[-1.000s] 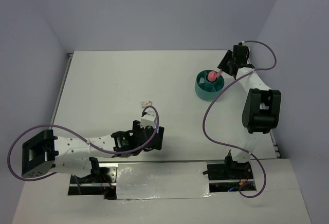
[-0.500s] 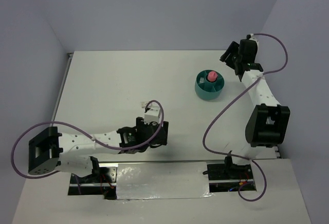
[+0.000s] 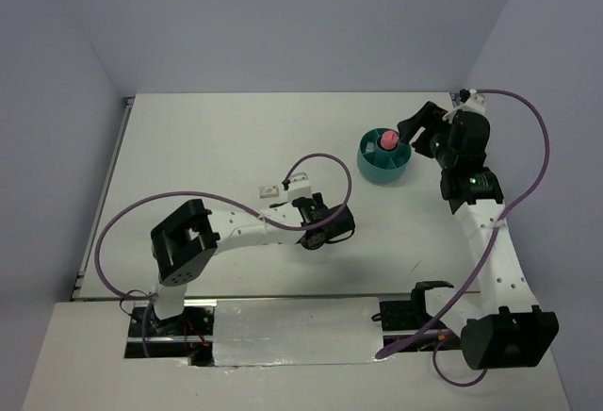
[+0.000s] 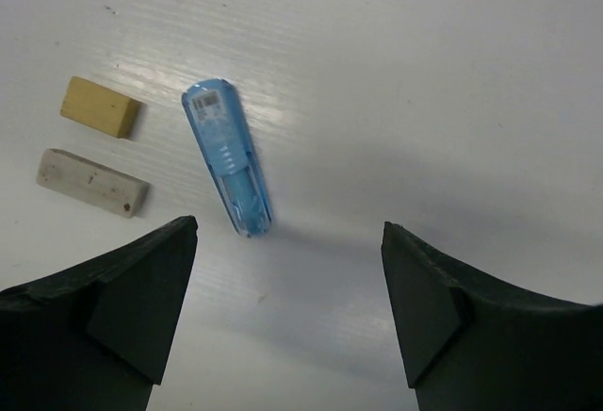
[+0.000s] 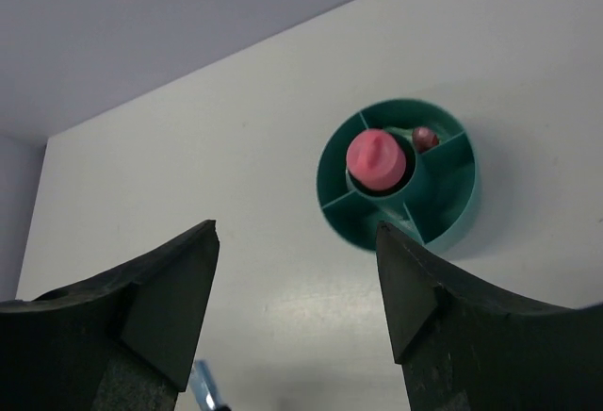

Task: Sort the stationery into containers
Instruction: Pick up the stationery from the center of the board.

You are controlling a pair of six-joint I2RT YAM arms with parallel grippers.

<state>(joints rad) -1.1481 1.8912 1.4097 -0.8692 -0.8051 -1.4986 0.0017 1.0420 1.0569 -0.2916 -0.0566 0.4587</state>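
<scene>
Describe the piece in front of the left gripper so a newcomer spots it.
On the white table, look ahead of the open left gripper. The clear-blue capsule with a barcode label lies there; its neighbours are a tan block and a whitish block.

Blue piece (image 5: 205, 388) cut off at bottom edge; small dark item (image 5: 425, 138) in tub (image 5: 457, 218) unidentifiable.

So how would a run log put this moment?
left gripper: open, empty, blue capsule in front | right gripper: open, empty, clear of tub | tub: pink cap in centre
</scene>
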